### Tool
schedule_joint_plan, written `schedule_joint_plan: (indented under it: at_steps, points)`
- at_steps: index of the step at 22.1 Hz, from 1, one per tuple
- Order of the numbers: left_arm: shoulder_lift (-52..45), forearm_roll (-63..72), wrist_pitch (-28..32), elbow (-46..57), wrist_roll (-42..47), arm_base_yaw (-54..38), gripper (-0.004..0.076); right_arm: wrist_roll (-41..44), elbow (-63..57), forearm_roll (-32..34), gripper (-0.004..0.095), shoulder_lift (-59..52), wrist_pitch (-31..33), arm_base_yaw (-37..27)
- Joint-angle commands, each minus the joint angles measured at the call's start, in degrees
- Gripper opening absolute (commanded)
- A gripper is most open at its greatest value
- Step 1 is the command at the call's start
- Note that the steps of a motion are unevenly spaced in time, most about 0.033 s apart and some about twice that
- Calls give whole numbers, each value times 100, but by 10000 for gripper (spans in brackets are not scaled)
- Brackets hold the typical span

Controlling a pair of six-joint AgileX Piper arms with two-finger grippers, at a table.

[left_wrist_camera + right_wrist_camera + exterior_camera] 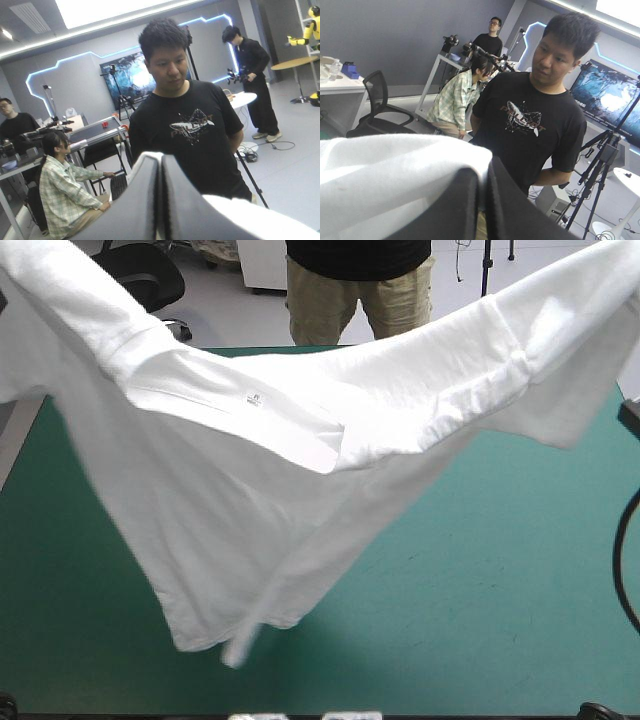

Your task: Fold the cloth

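The T-shirt (pixel 250 500) hangs lifted over the teal-green tabletop (pixel 480 570). It is stretched between its two raised upper corners, sags in the middle, and its lower hem dangles near the tabletop's near edge. The left gripper (pixel 160 159) is clenched on white fabric, and the right gripper (pixel 483 175) likewise pinches the cloth. A small label (pixel 253 398) shows at the neckline. The hanging shirt hides much of the tabletop's left and far parts.
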State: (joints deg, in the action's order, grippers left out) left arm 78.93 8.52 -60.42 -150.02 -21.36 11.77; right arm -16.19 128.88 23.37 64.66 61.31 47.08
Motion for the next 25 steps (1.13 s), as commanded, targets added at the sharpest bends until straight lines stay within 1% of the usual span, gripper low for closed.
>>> schedule_joint_plan:
  at_steps: [1,2,3,4,5,6,7,8,10,11,13,14,15,16,18,21,25]
  points:
    - [-110,-195,428,-61,45,15,-17,-54,278,241,-3,-37,-306,1]
    - [-110,-206,351,-61,45,15,-17,-43,266,256,-3,-37,-208,1]
    - [-5,-206,148,-61,119,15,-17,12,266,307,-3,70,129,1]
    - [74,-218,22,-49,199,15,-17,79,266,399,-3,136,330,1]
    - [276,-226,-171,35,264,15,-17,176,257,717,-3,338,703,1]
    - [402,-226,-239,128,263,15,-17,246,257,864,-4,430,844,1]
    - [685,-226,-291,376,317,15,-17,455,230,1207,-4,672,1025,-10]
    - [959,-245,-294,665,352,15,-17,603,90,1549,-13,826,1025,-11]
    - [1457,-245,-175,1039,366,15,-17,827,-91,1998,-18,1131,1010,-56]
    - [1651,-245,-130,1101,366,15,-17,827,-116,1983,-18,1245,996,-158]
    - [2215,-245,12,1135,366,15,-17,755,-141,1441,-18,1601,835,-751]
    - [2547,-245,161,1135,352,15,-17,573,-141,572,-18,1835,682,-1321]
    - [2688,-245,258,1135,352,15,-17,445,-141,72,-18,1982,584,-1668]
    - [2908,-287,497,1135,352,15,-17,107,-141,-805,-18,2272,366,-2286]
    - [3110,-310,834,1135,352,-8,-17,-127,-141,-1652,-18,2610,78,-2848]
    - [3356,-312,1308,1135,366,-46,-17,-292,-141,-2426,-18,3095,-313,-3484]
    - [3679,-432,1928,1135,599,-137,-17,-440,-141,-2823,-18,3721,-967,-3981]
